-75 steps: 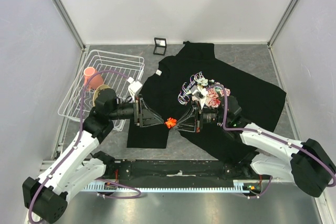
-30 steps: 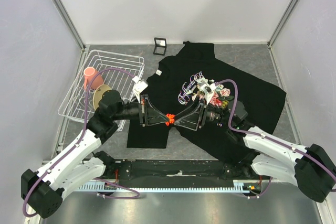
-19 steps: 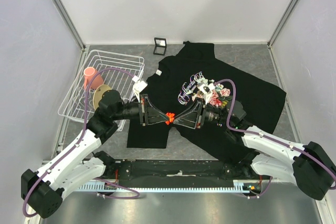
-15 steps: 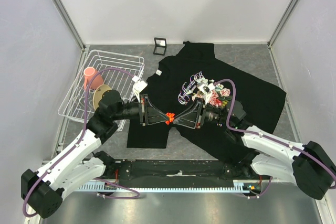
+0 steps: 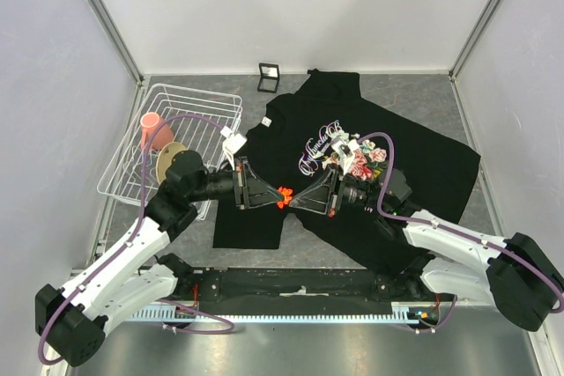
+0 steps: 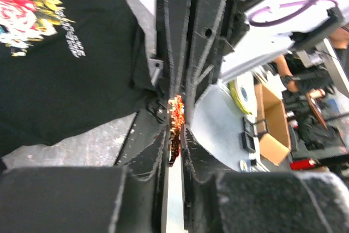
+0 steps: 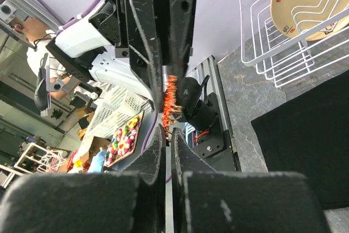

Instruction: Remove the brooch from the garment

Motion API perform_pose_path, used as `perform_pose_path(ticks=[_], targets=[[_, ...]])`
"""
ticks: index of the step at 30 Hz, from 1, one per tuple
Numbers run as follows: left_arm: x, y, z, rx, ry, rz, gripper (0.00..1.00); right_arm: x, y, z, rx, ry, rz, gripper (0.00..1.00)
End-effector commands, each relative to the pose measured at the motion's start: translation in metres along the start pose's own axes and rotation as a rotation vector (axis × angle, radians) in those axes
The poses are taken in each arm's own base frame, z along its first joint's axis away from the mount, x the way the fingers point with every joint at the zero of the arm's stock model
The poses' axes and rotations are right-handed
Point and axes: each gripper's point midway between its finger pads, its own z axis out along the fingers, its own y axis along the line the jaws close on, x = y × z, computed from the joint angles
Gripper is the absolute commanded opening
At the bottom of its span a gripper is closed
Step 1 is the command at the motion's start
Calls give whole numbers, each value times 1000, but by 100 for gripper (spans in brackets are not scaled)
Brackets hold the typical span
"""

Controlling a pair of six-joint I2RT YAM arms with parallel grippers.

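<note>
Brooch (image 5: 284,195): tiny, red-orange w/ jagged leaf-like edge, far smaller than the pink flower print on the black shirt (image 5: 414,156). Top view: it sits over the shirt's lower-left part, near the hem, exactly where both gripper tips meet head-on. L gripper (image 5: 275,197) comes in from the left, R gripper (image 5: 293,198) from the right, tips touching or nearly so. L wrist view: brooch (image 6: 175,121) seen edge-on as a thin orange strip w/ bright flecks, lying in the slit between the L gripper (image 6: 174,135) fingers, which are pressed together on it. Black cloth lies flat well below the opposing fingers. R wrist view: brooch (image 7: 168,102) again edge-on, spiky outline, standing right at the tips of the R gripper (image 7: 168,132). Its fingers are pressed together w/ no gap showing; cannot tell if they actually pinch the brooch or only butt against its edge. Pin and clasp not visible.
</note>
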Motion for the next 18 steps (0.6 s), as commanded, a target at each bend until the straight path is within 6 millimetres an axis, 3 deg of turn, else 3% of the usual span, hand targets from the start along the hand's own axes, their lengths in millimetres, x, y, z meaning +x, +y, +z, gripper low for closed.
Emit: perform_pose_path(ticks=[1,3,4,6,10,17,18], targets=[[-21,22,-4,-195,-88,-24,31,-20,6,6,3,-77,-50,0],[-31,29,-14,-295,-135,-10,48,-21,-12,6,85,-74,-49,0],[-32,42,-23,-390,-152,-2,50,-29,-16,8,117,-97,-58,0],[-42,41,-34,-449,-194,40,60,-31,-28,11,152,-93,-61,0],[-53,52,-52,-573,-239,88,61,-52,-42,24,165,-121,-55,0],[-40,66,-42,-549,-236,3,49,-55,-42,34,124,-95,-47,0],[-47,62,-41,-518,-282,3,47,-54,-44,32,132,-102,-45,0]])
